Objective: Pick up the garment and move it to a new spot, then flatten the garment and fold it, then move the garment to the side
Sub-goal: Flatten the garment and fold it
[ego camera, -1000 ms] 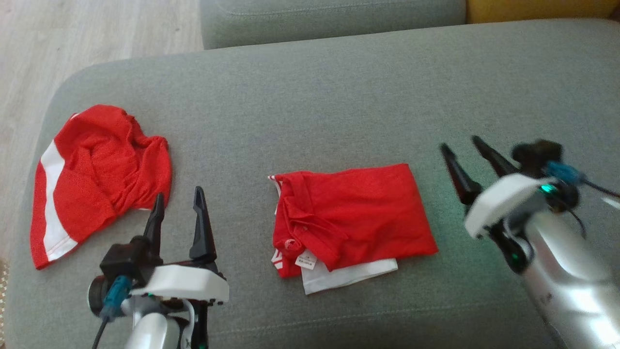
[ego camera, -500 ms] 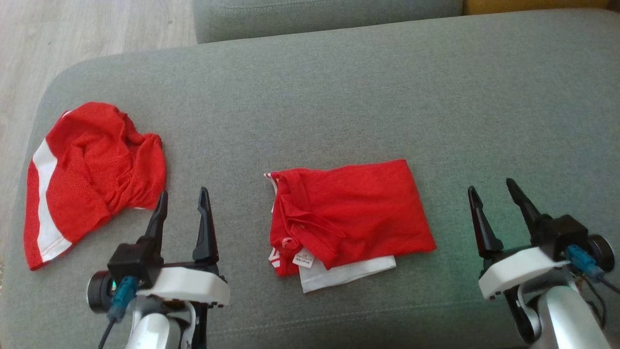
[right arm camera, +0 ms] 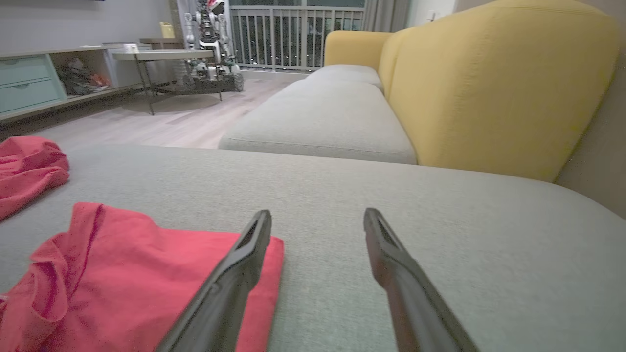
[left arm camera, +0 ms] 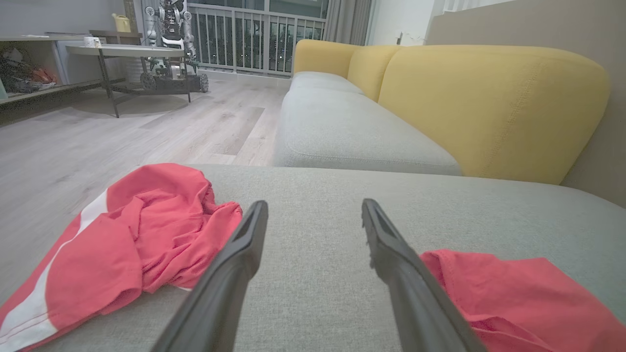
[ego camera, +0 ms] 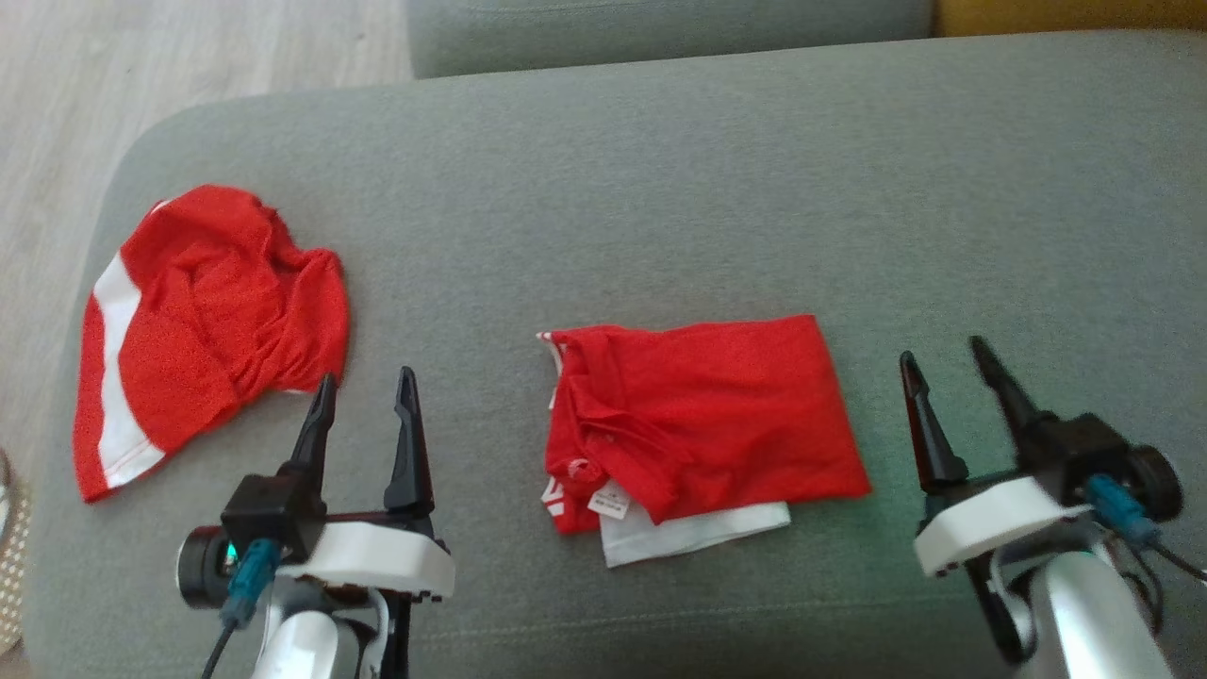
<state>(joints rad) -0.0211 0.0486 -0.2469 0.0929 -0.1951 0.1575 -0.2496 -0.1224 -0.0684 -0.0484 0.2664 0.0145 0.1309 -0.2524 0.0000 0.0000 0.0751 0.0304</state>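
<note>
A folded red garment (ego camera: pixel 702 420) with a white layer peeking out below lies in the middle of the grey cushion (ego camera: pixel 660 189). It also appears in both wrist views (left arm camera: pixel 513 293) (right arm camera: pixel 137 274). A second red garment (ego camera: pixel 203 330) with a white stripe lies crumpled at the cushion's left end (left arm camera: pixel 146 230) (right arm camera: pixel 27 166). My left gripper (ego camera: pixel 367 375) hovers open between the two garments, touching neither (left arm camera: pixel 314 204). My right gripper (ego camera: pixel 941 351) is open just right of the folded garment's right edge, nothing between its fingers (right arm camera: pixel 318 214).
Wooden floor (ego camera: pixel 189 57) borders the cushion's rounded left end. Another grey seat cushion (left arm camera: pixel 342 127) and a yellow backrest (left arm camera: pixel 489 102) lie beyond. A table (left arm camera: pixel 122 51) and another robot (left arm camera: pixel 171 19) stand far across the room.
My right gripper has moved back a little and turned, and hovers beside the folded garment. The left gripper has barely moved. The camera has shifted slightly.
</note>
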